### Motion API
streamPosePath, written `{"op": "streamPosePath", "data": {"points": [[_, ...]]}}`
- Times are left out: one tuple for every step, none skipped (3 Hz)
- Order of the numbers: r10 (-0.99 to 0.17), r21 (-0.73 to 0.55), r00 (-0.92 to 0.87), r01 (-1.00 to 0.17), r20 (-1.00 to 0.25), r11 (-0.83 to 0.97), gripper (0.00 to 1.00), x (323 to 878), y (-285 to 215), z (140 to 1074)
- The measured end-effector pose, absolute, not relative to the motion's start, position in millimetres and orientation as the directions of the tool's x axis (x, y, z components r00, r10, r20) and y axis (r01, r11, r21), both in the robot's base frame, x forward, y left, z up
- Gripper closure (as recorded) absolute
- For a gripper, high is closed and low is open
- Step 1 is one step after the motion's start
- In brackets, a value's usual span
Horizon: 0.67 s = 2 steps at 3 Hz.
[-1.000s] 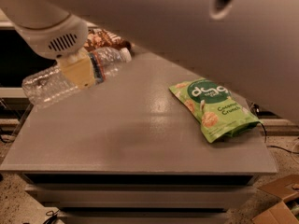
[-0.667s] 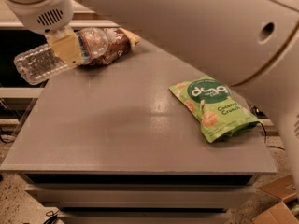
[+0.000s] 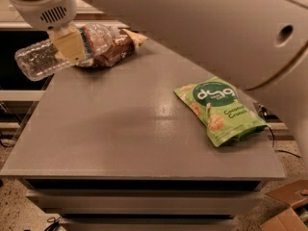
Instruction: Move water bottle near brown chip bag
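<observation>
The water bottle (image 3: 45,57) is a clear ribbed bottle held lying sideways in the air at the far left of the grey table (image 3: 130,129). My gripper (image 3: 70,43) is shut on the water bottle around its middle, with a pale yellow finger (image 3: 67,42) across it. The brown chip bag (image 3: 113,47) lies on the table's far left corner, just behind and right of the bottle's cap end, partly hidden by the bottle. My white arm fills the top of the view.
A bright green chip bag (image 3: 219,109) lies on the right side of the table. A cardboard box (image 3: 288,211) stands on the floor at the lower right. Shelving lies behind the table on the left.
The gripper with the bottle has stayed near the table's far left corner beside the brown bag. The arm has shifted, and it still covers much of the top right.
</observation>
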<state>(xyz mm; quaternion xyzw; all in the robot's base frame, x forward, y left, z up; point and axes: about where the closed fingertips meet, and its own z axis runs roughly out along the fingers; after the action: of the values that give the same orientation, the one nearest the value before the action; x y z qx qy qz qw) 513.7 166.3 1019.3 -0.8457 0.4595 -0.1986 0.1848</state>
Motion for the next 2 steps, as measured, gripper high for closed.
{"op": "streamPosePath", "data": {"points": [[-0.874,-0.505,0.45,-0.72,0.184,-0.477,1.0,541.3,141.5,1013.4],[-0.889,-0.491,0.417,-0.744,0.19,-0.454,1.0,570.0,117.3,998.9]]}}
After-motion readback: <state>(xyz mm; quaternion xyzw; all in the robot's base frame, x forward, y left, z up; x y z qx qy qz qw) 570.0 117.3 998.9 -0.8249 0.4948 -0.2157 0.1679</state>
